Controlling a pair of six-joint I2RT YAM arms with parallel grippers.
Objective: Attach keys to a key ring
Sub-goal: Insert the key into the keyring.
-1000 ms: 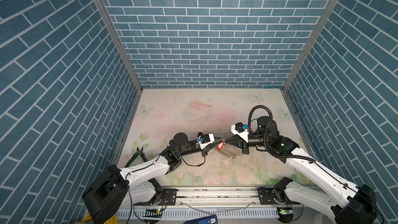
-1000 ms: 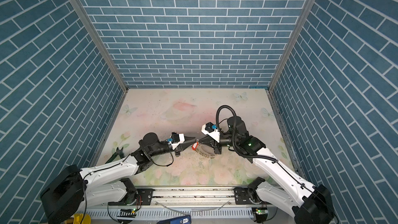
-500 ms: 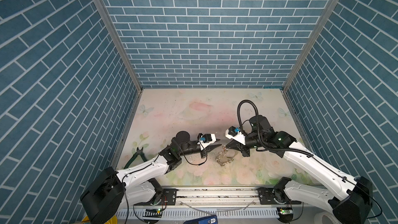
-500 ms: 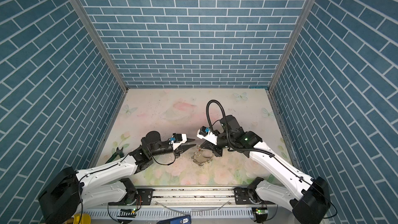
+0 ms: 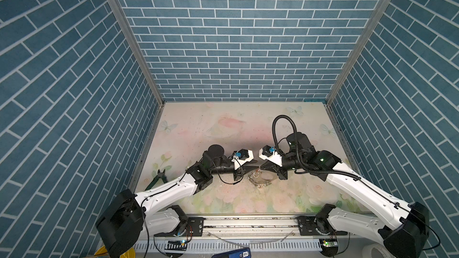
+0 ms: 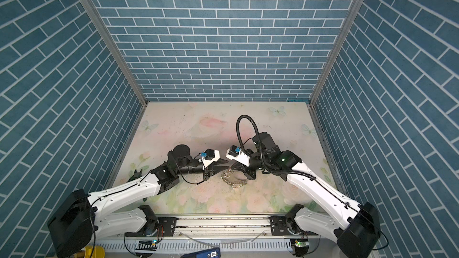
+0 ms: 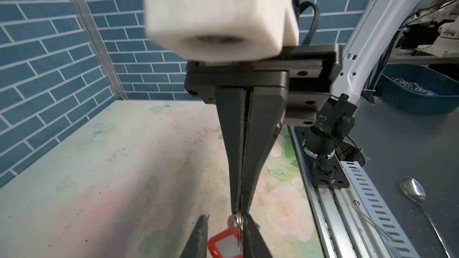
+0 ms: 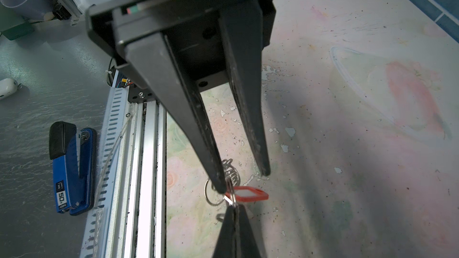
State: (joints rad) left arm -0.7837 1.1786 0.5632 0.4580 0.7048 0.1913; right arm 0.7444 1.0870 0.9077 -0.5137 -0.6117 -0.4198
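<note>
The key, an orange-red tag with a white window, hangs well above the mat by its small metal loop. My right gripper is shut on that loop, also clear in the left wrist view. My left gripper is open and its fingers straddle the tag, with one fingertip against the loop. The key ring hangs in the air just below both tips, its silver rings bunched. Both grippers meet tip to tip at the middle front.
Green-handled pliers lie at the mat's left edge. The metal rail runs along the front. Off the mat are a blue stapler, a spoon and a blue bin of rings. Brick walls enclose three sides.
The right arm has turned and drawn back slightly, and the key ring now hangs in the air under the tips. The left jaws have spread a little.
</note>
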